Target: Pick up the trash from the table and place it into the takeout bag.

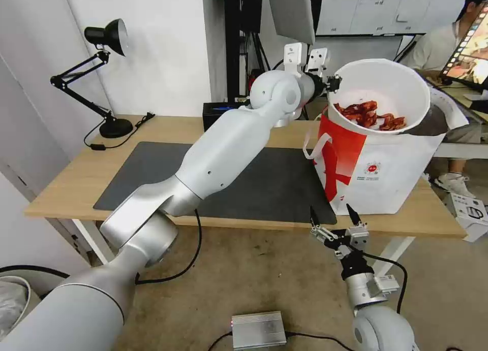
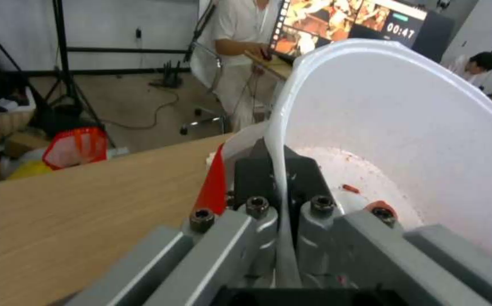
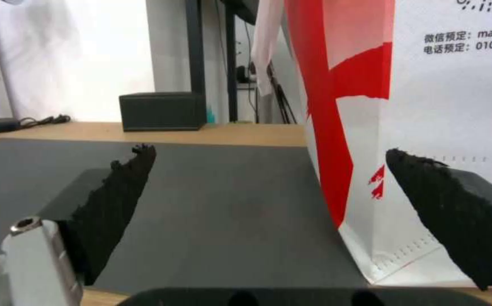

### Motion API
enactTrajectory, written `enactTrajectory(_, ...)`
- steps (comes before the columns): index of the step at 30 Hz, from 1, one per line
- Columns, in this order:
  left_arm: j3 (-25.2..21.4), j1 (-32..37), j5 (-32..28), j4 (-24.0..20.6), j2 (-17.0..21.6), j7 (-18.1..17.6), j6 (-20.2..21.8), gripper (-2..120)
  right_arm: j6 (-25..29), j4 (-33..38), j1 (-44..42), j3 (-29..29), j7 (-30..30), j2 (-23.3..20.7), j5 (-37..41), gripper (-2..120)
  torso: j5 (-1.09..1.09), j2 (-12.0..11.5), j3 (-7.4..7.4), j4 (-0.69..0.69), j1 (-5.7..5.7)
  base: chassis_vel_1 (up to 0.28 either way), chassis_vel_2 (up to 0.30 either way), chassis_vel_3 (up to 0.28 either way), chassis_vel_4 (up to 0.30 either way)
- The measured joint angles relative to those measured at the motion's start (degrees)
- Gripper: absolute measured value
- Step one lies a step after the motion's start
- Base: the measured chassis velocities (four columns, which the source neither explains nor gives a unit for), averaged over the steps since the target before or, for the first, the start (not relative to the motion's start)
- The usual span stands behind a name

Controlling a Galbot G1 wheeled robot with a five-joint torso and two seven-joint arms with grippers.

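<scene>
My left gripper point(image 1: 336, 83) is shut on the rim of the white round bowl point(image 1: 386, 94), holding it tilted over the mouth of the takeout bag point(image 1: 378, 168). Red crayfish shells point(image 1: 368, 115) lie in the bowl's low side. The left wrist view shows the bowl's rim point(image 2: 280, 140) pinched between the black fingers point(image 2: 254, 170). The white and red bag stands on the right end of the table point(image 1: 71, 178), partly on the dark mat point(image 1: 264, 183). My right gripper point(image 1: 333, 216) hangs open at the table's front edge, just before the bag's near corner point(image 3: 371, 238).
A black desk lamp point(image 1: 101, 51) stands at the table's back left. A black tissue box point(image 1: 221, 115) sits at the back, behind my left arm. On the floor lies a silver box point(image 1: 258, 329) with a cable. A person sits behind the table at the right.
</scene>
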Motion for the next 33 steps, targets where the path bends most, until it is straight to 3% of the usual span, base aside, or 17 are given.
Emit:
enactTrajectory(9, 0.8, -0.33, 0.96, 0.34, 0.02, -0.02, 0.61, 0, 0.0, 0.0, 0.0, 0.0, 0.0, 0.0, 0.0, 100, 0.0, 0.0, 0.0, 0.0, 0.0, 0.0, 0.0, 0.0, 0.0)
enactTrajectory(15, 0.95, -0.03, 1.3, 0.32, 0.03, -0.01, 0.64, 11, 0.0, 0.0, 0.0, 0.0, 0.0, 0.0, 0.0, 100, 0.0, 0.0, 0.0, 0.0, 0.0, 0.0, 0.0, 0.0, 0.0)
enactTrajectory(33, 1.2, 0.98, 1.38, -0.51, 0.04, 0.42, 0.54, 80, 0.0, 0.0, 0.0, 0.0, 0.0, 0.0, 0.0, 100, 0.0, 0.0, 0.0, 0.0, 0.0, 0.0, 0.0, 0.0, 0.0)
